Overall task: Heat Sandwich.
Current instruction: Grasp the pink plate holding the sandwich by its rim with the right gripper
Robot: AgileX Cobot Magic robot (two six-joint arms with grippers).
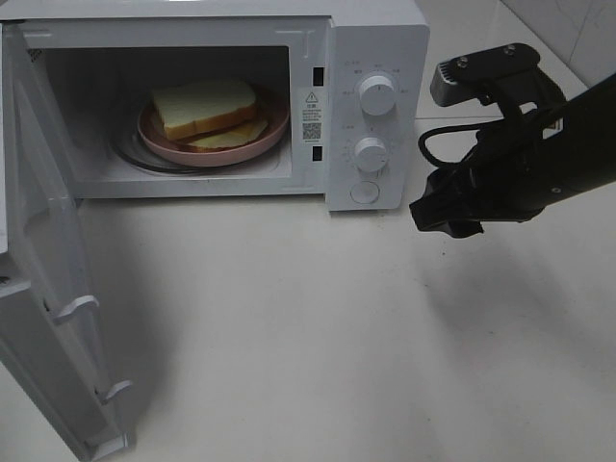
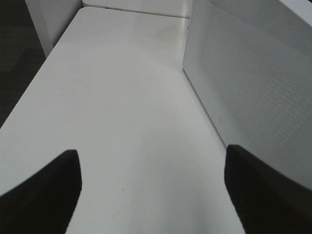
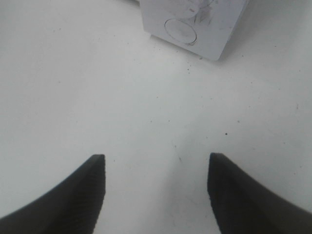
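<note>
The sandwich point(image 1: 207, 108), white bread slices with tan crust and pale yellow filling, lies on a round pink plate point(image 1: 252, 147) inside the open microwave point(image 1: 380, 38). My right gripper point(image 1: 445, 214) hovers over the table just right of the microwave's control panel. In the right wrist view this gripper point(image 3: 153, 161) is open, with only bare table between its fingers. In the left wrist view my left gripper point(image 2: 151, 153) is open and empty over the white table, beside a perforated white panel point(image 2: 253, 83). The left arm does not show in the exterior high view.
The microwave door point(image 1: 48, 289) hangs wide open at the left, reaching toward the table's front. Two knobs point(image 1: 376, 94) point(image 1: 371, 154) and a round button point(image 1: 365, 192) sit on the control panel. The button point(image 3: 180, 31) lies ahead of the right gripper. A tiled wall point(image 1: 568, 24) rises at the back right.
</note>
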